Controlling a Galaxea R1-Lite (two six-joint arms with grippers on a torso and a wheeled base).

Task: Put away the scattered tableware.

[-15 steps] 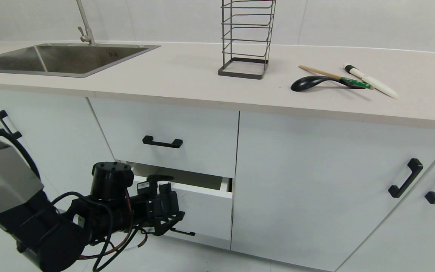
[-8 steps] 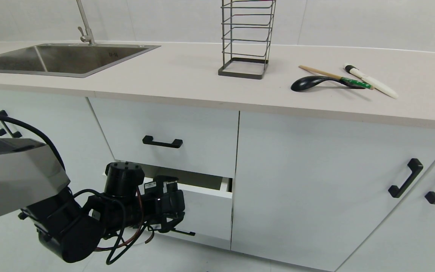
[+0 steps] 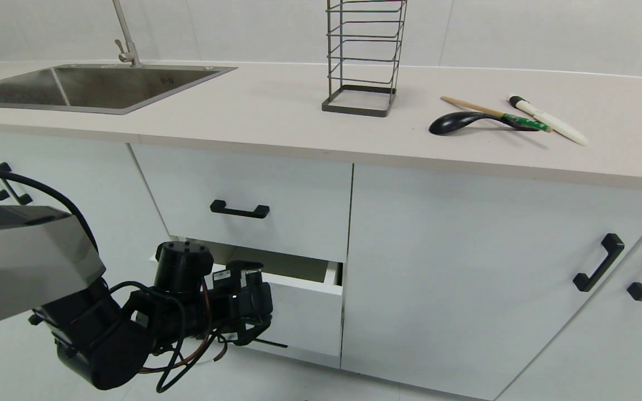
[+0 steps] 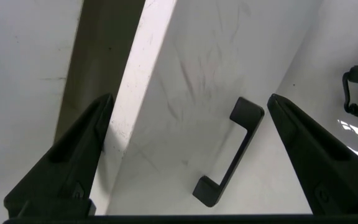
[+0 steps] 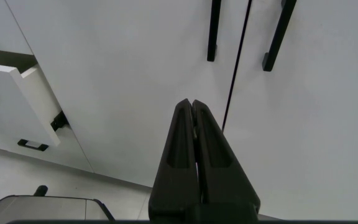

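A kitchen: steel sink (image 3: 92, 83) with faucet (image 3: 125, 34), countertop (image 3: 276, 120), white cabinets (image 3: 482, 278).

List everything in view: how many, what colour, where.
sink: one, steel, left end of the counter
wire rack: one, dark, middle back
spoon: one, black, right of rack
wooden stick: one, tan, green band, beside spoon
white utensil: one, black-tipped, right of the stick
upper drawer: one, white, shut
lower drawer: one, white, partly open
cabinet doors: two, white, right of the drawers
left gripper: one, black, open, by lower drawer's handle
right gripper: one, black, shut, facing cabinet doors
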